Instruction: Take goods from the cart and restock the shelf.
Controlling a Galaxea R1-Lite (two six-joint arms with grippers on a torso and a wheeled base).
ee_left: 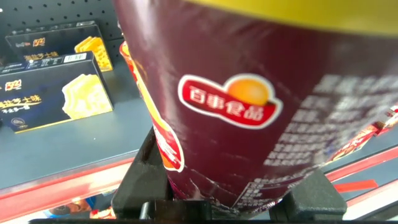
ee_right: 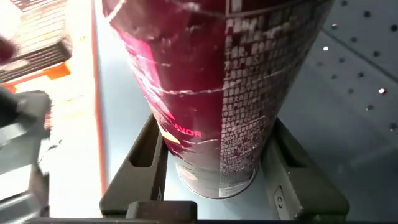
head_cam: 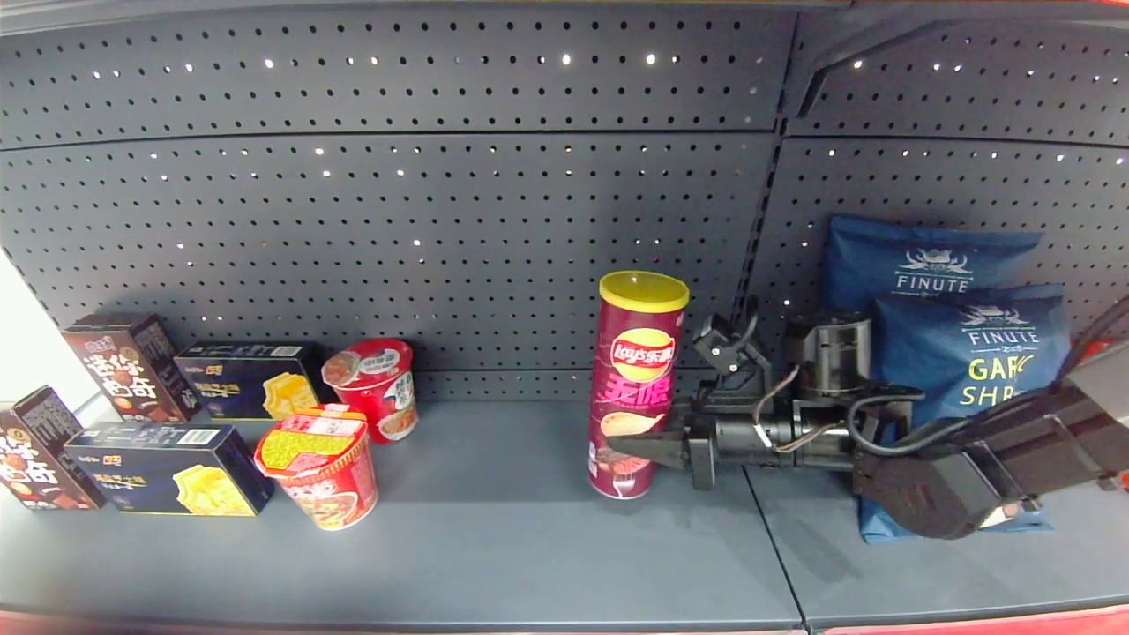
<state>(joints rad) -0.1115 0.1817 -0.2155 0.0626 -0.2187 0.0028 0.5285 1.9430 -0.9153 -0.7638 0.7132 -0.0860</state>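
The right fingers [head_cam: 657,447] clasp the lower part of an upright chip can [head_cam: 637,353] with a yellow lid, which stands on the grey shelf [head_cam: 529,547]. Back along the arm from the fingers, two blue snack bags [head_cam: 961,344] lean against the pegboard wall [head_cam: 441,220]. Well apart from the fingers, on the can's far side, sit a rear cup noodle [head_cam: 375,388] and a front cup noodle [head_cam: 319,467]. Farther still from the fingers lie two dark boxes with yellow print [head_cam: 172,467] and two brown boxes [head_cam: 132,366].
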